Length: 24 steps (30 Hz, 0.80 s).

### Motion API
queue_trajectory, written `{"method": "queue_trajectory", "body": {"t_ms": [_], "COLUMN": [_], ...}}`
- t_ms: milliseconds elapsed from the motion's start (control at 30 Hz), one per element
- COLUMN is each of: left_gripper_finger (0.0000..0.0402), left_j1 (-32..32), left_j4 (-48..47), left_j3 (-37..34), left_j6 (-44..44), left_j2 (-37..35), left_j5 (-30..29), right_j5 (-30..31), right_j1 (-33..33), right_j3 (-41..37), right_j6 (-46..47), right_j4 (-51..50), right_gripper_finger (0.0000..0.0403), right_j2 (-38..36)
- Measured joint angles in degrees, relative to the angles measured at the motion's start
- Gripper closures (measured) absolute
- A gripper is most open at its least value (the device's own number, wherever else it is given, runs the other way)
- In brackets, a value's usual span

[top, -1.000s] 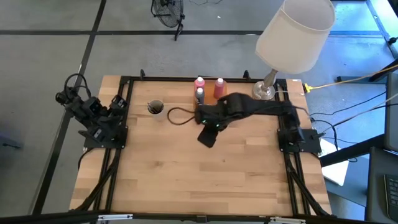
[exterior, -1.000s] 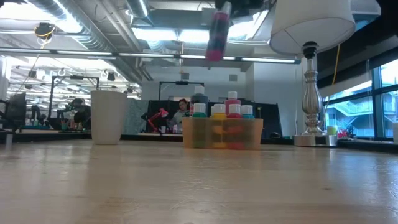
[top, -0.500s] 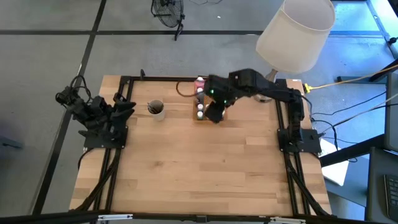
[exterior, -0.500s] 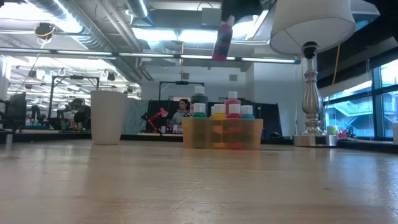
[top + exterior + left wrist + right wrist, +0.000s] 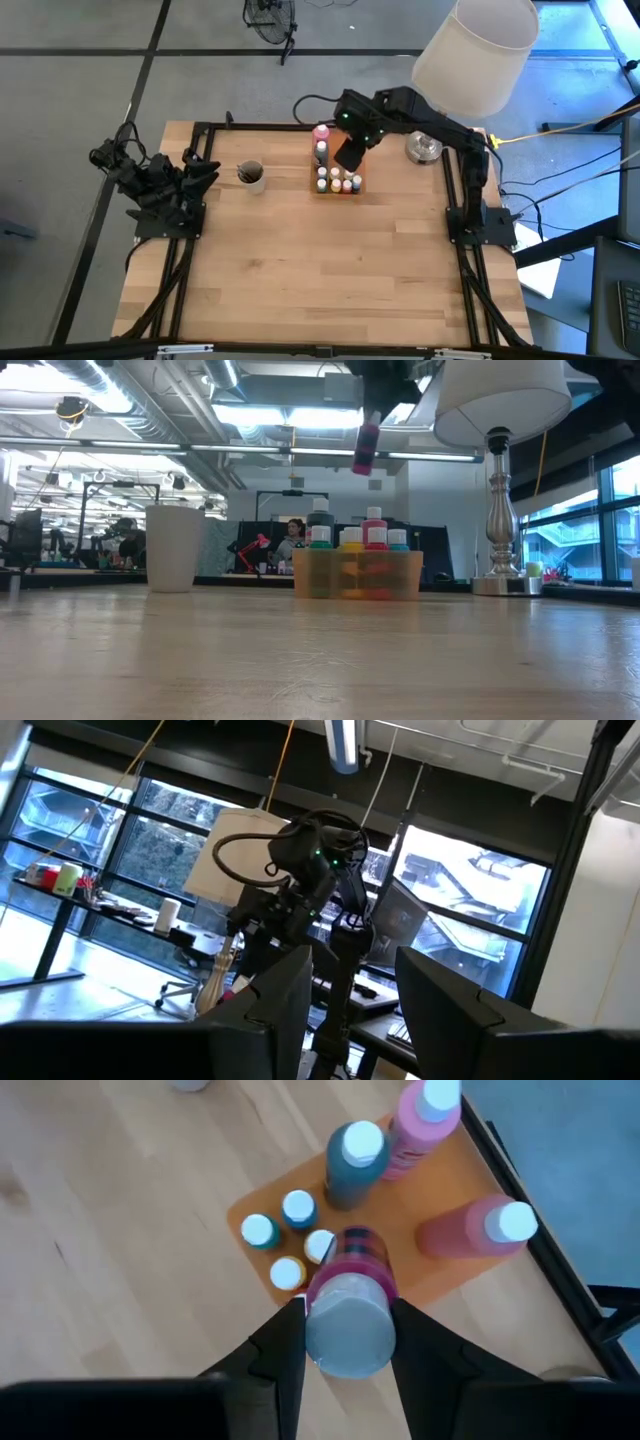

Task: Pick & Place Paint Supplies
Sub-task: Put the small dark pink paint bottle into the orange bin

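Observation:
My right gripper [image 5: 348,155] hangs high over the orange tray [image 5: 440,1275] at the table's far side, shut on a pink bottle [image 5: 367,448] with a pale cap. The tray [image 5: 355,575] holds a dark teal bottle [image 5: 355,1160], two taller pink bottles [image 5: 425,1120] and several tiny bottles [image 5: 298,1207] with pale caps, all standing on its floor. Brushes show in the white cup. My left gripper [image 5: 350,1010] is open and waits at the table's left edge [image 5: 200,172]. My right gripper holds the pink bottle by its capped upper end [image 5: 348,1330], pinched between the two fingers [image 5: 285,1340]. The fingers come from above, pointing down. The bottle hangs below them nearly upright, lifted clear above the tray's bottles.
A white cup [image 5: 250,175] stands left of the tray. A lamp with a big white shade [image 5: 470,50] and a metal base [image 5: 424,147] stands at the far right corner, close to my right arm. Bare wood [image 5: 320,270] fills the near half of the table.
My right gripper has carried the pink bottle from the table's middle toward the far edge, ending over the tray. The bottle stayed lifted clear and nearly upright.

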Motion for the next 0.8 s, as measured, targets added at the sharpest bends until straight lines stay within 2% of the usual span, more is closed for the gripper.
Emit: {"method": "queue_trajectory", "body": {"t_ms": [133,367,567,800], "left_gripper_finger": [0.0258,0.0258,0.0258,0.0258], "left_j1": [0.0,0.0,0.0,0.0], "left_j4": [0.0,-0.1,0.0,0.0], "left_j3": [0.0,0.0,0.0,0.0], "left_j6": [0.0,3.7,7.4,7.2], "left_j2": [0.0,0.0,0.0,0.0], "left_j5": [-0.1,-1.9,-2.9,-5.4], "right_j5": [0.2,-0.1,-1.3,-0.1], "right_j1": [-1.4,-3.6,-3.6,-5.3], "right_j3": [-3.1,-14.7,-19.3,-23.1], "right_j6": [-0.6,1.6,1.0,-1.1], "right_j4": [0.0,-0.1,0.0,2.6], "right_gripper_finger": [0.0281,0.0281,0.0281,0.0281], "right_j2": [-2.2,-8.6,-8.8,-8.4]}}
